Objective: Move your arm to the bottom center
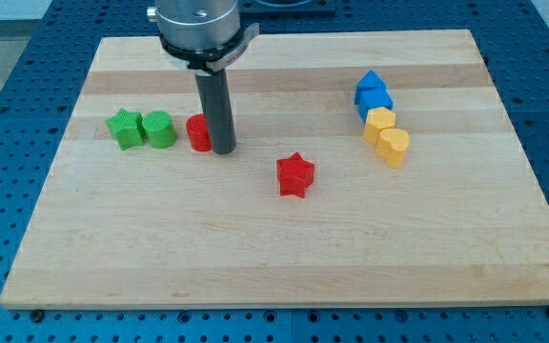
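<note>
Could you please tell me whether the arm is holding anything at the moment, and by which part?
Nothing is held; my tip merely stands beside the partly hidden red block.

My tip [222, 150] is the bottom end of a straight dark rod, and it is standing upright on the bench [284, 257]. It is sitting in the upper left part of the board (well above the bottom middle), touching the right side of a red block [196, 132].
</note>
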Motion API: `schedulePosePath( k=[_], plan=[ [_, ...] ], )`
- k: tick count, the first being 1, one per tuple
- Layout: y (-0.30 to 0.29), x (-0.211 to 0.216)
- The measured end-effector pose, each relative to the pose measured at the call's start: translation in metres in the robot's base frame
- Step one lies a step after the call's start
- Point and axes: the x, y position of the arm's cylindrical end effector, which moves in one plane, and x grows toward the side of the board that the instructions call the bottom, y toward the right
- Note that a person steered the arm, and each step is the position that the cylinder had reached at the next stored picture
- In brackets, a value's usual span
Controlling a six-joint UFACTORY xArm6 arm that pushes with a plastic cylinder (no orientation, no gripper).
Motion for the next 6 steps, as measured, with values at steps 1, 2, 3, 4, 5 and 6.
schedulePosePath(
  k=[1,2,3,4,5,6],
  plan=[
    [-0.012,0.000],
    [-0.015,0.000],
    [-0.015,0.000],
    [-0.017,0.026],
    [-0.019,0.066],
    [0.008,0.103]
  ],
)
